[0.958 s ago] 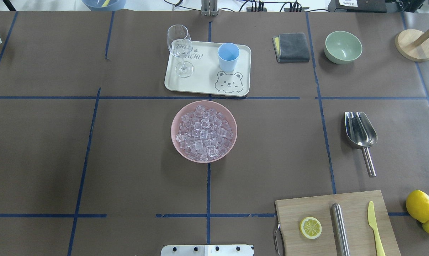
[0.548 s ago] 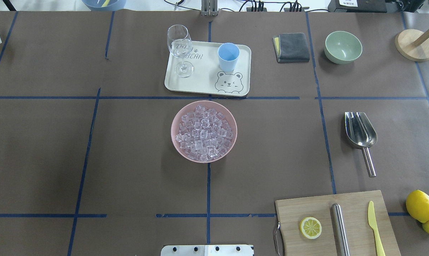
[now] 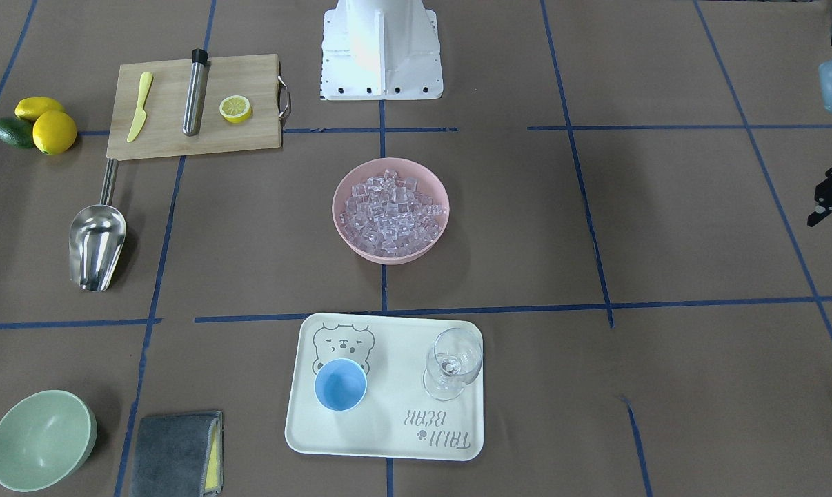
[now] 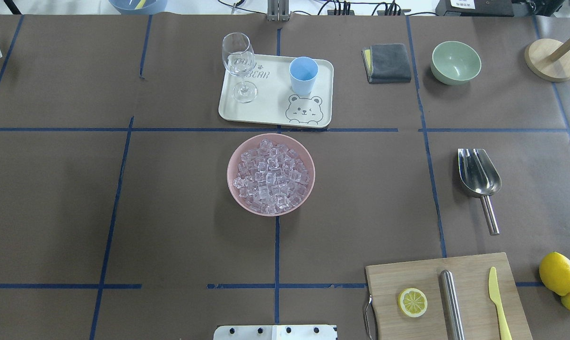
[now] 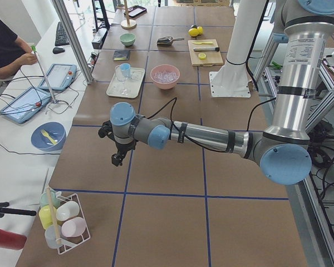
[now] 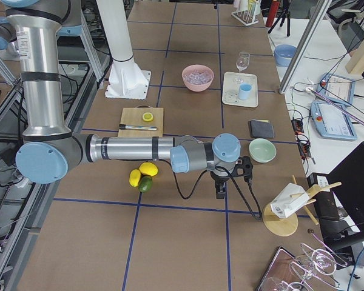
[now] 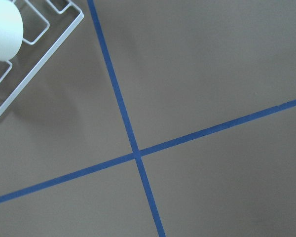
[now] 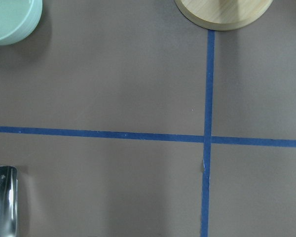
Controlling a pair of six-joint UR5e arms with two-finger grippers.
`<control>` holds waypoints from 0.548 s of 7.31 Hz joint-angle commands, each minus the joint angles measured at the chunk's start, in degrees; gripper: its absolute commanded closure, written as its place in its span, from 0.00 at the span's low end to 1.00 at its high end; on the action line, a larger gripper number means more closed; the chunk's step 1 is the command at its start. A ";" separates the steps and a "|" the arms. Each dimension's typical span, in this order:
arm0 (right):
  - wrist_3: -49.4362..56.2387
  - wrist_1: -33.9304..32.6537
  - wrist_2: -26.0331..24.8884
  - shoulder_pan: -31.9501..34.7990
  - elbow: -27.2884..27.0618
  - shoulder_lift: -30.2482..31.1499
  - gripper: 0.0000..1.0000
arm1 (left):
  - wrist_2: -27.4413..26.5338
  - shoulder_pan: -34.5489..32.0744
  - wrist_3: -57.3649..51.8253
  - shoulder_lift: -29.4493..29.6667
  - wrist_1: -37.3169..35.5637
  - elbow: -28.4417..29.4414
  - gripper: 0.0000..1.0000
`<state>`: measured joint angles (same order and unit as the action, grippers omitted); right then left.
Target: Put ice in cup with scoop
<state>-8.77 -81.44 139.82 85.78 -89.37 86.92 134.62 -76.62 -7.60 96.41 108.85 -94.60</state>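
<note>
The ice (image 4: 271,174) is a heap of clear cubes in a pink bowl (image 4: 231,160) at the table's middle. The light-blue cup (image 4: 303,74) stands upright and empty on a cream tray (image 4: 275,111) behind the bowl. The steel scoop (image 4: 479,175) lies flat on the right side, handle towards the robot; its trough tip shows in the right wrist view (image 8: 2,202). My left gripper (image 5: 118,158) hangs over bare table far to the left, apart from everything. My right gripper (image 6: 220,191) hangs past the scoop near the green bowl. I cannot tell whether either is open or shut.
A wine glass (image 4: 239,63) stands on the tray beside the cup. A grey cloth (image 4: 387,62), a green bowl (image 4: 455,61) and a wooden stand base (image 4: 551,59) sit at the back right. A cutting board (image 4: 469,278) with a steel tube (image 4: 452,302), and lemons (image 4: 557,273), lie front right.
</note>
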 commanded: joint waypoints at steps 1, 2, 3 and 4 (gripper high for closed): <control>-2.20 3.46 0.28 -2.19 0.07 -0.18 0.00 | 0.12 6.70 0.13 0.18 7.92 -1.11 0.00; -3.52 3.74 0.28 -4.03 -1.41 -0.70 0.00 | 0.29 9.96 0.13 0.18 14.22 -0.93 0.00; -7.18 3.74 0.10 -6.92 -3.42 -0.79 0.00 | -0.06 13.30 0.31 0.35 18.98 -0.50 0.00; -13.31 3.65 -2.33 -11.30 -6.58 -0.97 0.00 | 0.11 15.77 0.22 2.53 19.90 0.29 0.00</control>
<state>-16.11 -77.86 139.34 78.97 -92.76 86.18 134.71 -64.37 -7.38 97.22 125.56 -95.07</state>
